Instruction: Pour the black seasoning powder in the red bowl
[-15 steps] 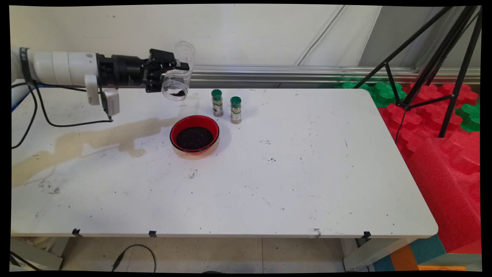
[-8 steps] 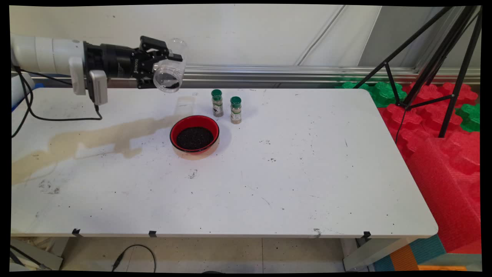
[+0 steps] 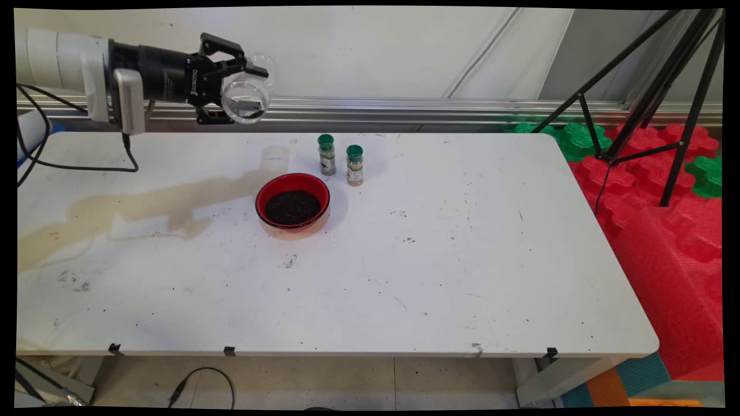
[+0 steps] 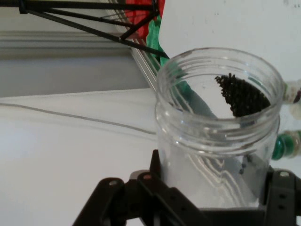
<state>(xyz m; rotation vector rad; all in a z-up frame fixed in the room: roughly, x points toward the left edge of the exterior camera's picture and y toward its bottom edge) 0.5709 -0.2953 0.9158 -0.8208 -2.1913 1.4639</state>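
Note:
My gripper (image 3: 240,92) is shut on a clear plastic jar (image 3: 247,99), held on its side high over the table's far left, mouth turned toward the camera. Up close in the hand view the jar (image 4: 218,127) fills the space between the fingers (image 4: 282,188), and a small clump of black grains (image 4: 242,96) clings inside near its rim. Below and to the right on the table stands a red bowl (image 3: 292,201) full of the same black grains. Two green-capped spice bottles (image 3: 326,155) (image 3: 355,165) stand just behind the bowl.
The arm's long tan shadow (image 3: 139,208) runs across the table's left part. A black tripod (image 3: 653,86) stands off the far right corner over red and green foam blocks (image 3: 665,190). A metal rail (image 3: 433,110) runs along the wall.
The arm has drawn back to the left and risen, carrying the jar away from above the bowl. The jar has rolled so its mouth faces the camera more.

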